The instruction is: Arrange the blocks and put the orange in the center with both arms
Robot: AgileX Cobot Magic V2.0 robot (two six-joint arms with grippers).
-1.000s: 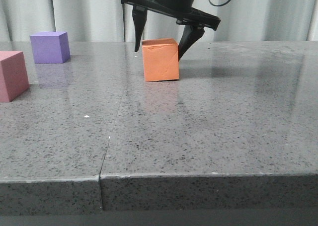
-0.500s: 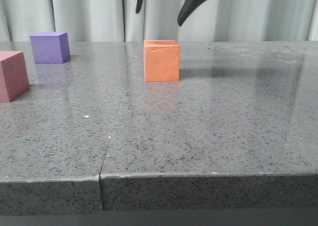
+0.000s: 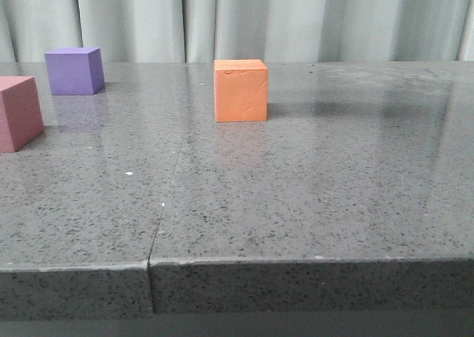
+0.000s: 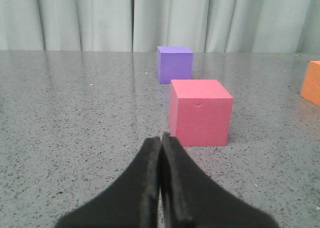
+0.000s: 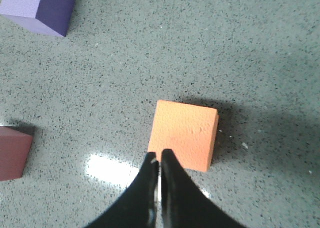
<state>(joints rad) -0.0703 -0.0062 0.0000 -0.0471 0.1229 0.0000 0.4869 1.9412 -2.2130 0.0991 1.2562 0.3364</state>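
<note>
The orange [image 3: 241,91] cube stands free on the counter [image 3: 311,189], well right of the purple cube [image 3: 72,70] and pink cube [image 3: 18,112]; lining up looks unfinished. From the left wrist, the left tool [image 4: 161,143] is clenched empty, near the pink cube. From the right wrist, the right tool [image 5: 160,160], clenched empty, hangs above the orange cube.
</note>
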